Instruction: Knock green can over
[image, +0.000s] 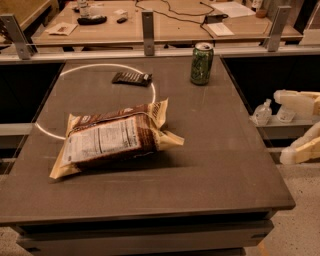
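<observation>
Since the green can stands upright at the far right of the table, expect it light, stiff and slick; push near its base. The gripper sits beyond the table's right edge, jaws apart.

Green can: mottled light-and-dark green, silver rim. Snack bag: brown and tan, white printed panel. Counter: dark grey-brown, with a white ring. Gripper: cream, fingers spread, right of the counter.
</observation>
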